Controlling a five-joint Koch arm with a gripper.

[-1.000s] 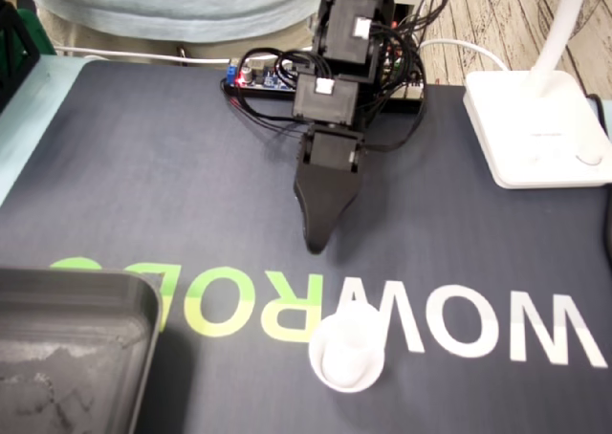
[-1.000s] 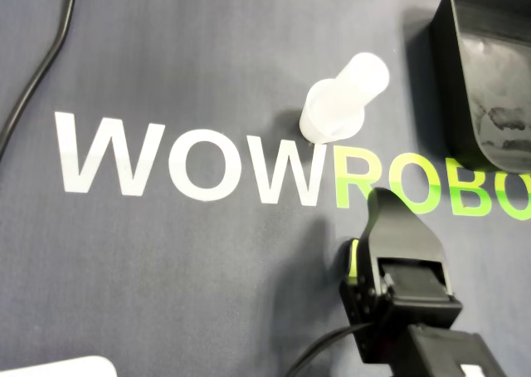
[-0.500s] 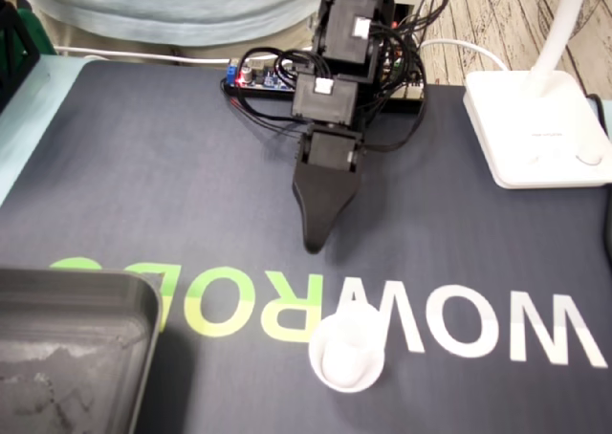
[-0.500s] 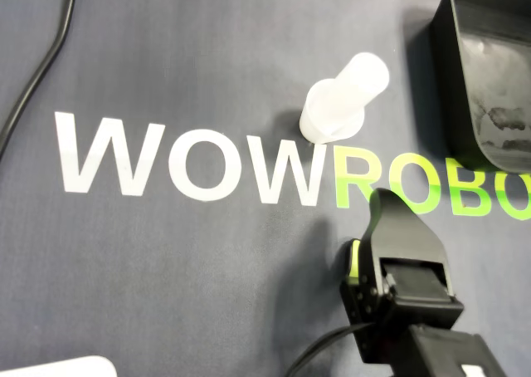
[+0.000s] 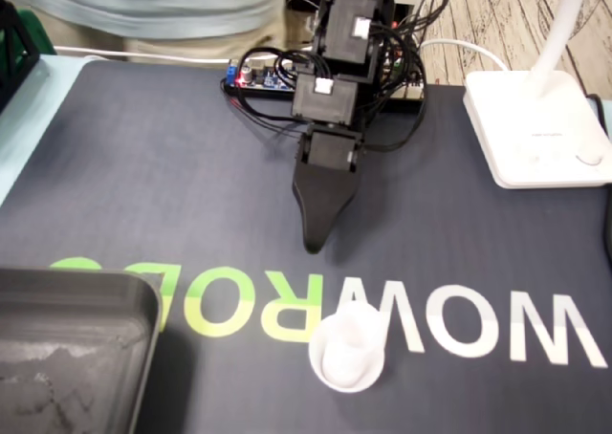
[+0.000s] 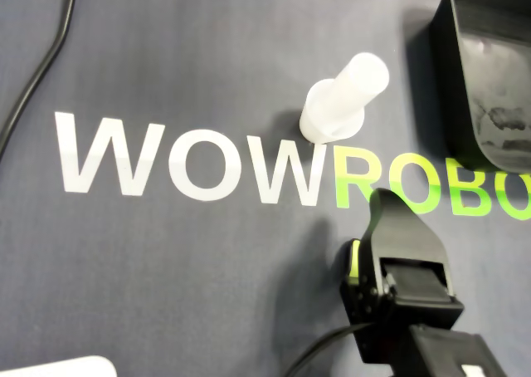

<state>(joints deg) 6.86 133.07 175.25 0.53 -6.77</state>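
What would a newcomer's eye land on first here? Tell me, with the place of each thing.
The black gripper hangs tip-down over the dark mat, just short of its big white and green WOWROBO lettering. Beyond the letters stands a small translucent white plastic bottle, apart from the gripper. A black plastic tray fills the fixed view's lower left corner, a white lamp base its upper right.

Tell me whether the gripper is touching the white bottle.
No, in the overhead view a strip of dark mat separates the gripper from the white bottle.
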